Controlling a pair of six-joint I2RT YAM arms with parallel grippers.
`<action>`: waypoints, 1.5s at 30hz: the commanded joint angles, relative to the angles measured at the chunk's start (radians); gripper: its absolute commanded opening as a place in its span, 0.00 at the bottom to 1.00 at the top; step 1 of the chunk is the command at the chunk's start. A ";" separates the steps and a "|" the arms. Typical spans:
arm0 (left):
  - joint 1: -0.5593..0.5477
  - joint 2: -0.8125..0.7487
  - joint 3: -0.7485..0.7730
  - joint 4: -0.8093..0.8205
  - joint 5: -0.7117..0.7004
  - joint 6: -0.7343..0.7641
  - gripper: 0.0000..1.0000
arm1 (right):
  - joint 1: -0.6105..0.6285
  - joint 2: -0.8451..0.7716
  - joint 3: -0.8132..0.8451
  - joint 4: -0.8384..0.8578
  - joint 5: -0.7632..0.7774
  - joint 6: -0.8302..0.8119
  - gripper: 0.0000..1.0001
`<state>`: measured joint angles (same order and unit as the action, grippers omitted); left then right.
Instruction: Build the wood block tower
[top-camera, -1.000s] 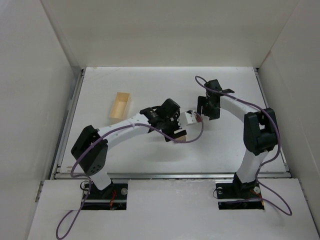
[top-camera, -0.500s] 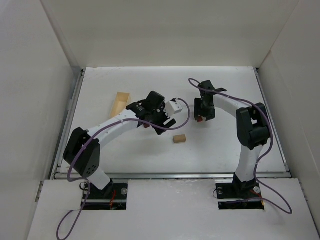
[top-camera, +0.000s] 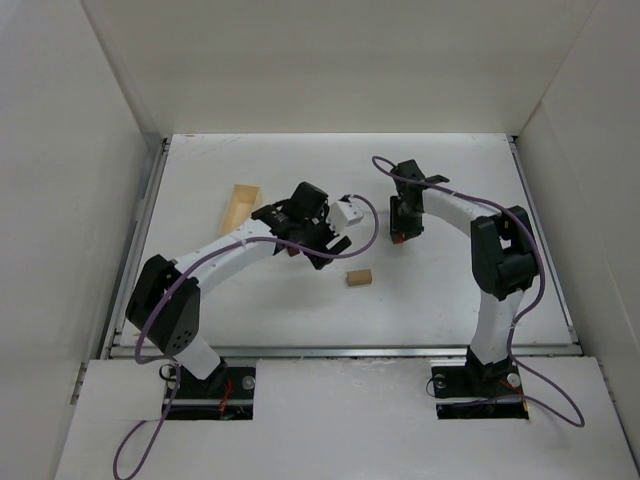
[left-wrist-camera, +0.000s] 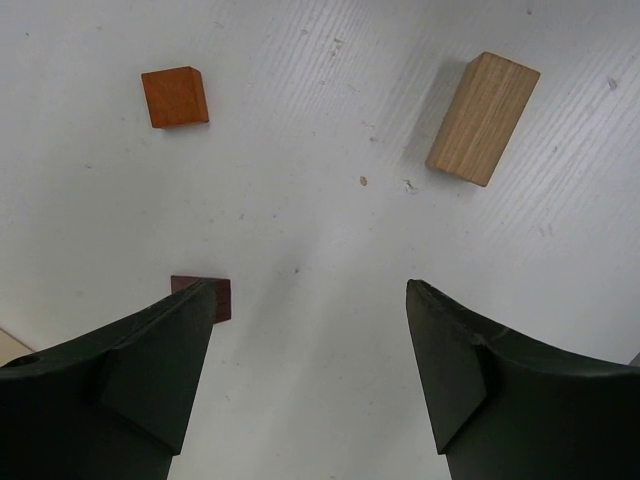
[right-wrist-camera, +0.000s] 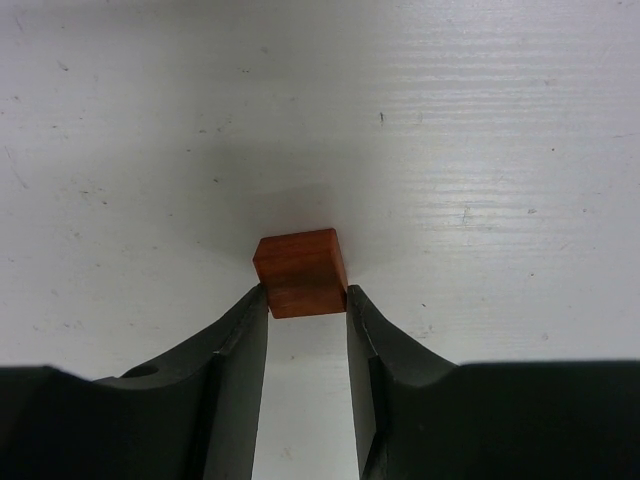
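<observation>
White table, right pincer clamping reddish-orange cube, left pincer spread wide beside dark brown cube

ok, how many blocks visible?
4: tan oblong and orange cube lie before the left end effector, dark brown cube by its finger; second orange cube in the right end effector. More may be hidden.

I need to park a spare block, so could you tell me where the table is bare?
Bare: the far strip of the table behind both tools, and the near-right patch between the tan block and the right arm. Crowded: the middle, from tray past left tool to right tool.
</observation>
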<state>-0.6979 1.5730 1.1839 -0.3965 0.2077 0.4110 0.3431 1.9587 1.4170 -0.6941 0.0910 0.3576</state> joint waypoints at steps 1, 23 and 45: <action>0.009 -0.047 -0.012 0.015 0.015 -0.014 0.74 | 0.008 -0.006 0.017 -0.001 0.023 -0.003 0.16; 0.172 0.083 0.606 -0.080 0.510 -0.345 0.71 | 0.329 -0.947 -0.483 0.438 0.042 -0.523 0.00; -0.055 0.151 0.623 -0.284 0.400 -0.209 0.60 | 0.640 -0.992 -0.489 0.504 0.392 -0.674 0.00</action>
<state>-0.7441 1.7424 1.8252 -0.6662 0.6121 0.1650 0.9714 0.9707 0.8856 -0.2520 0.4259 -0.3119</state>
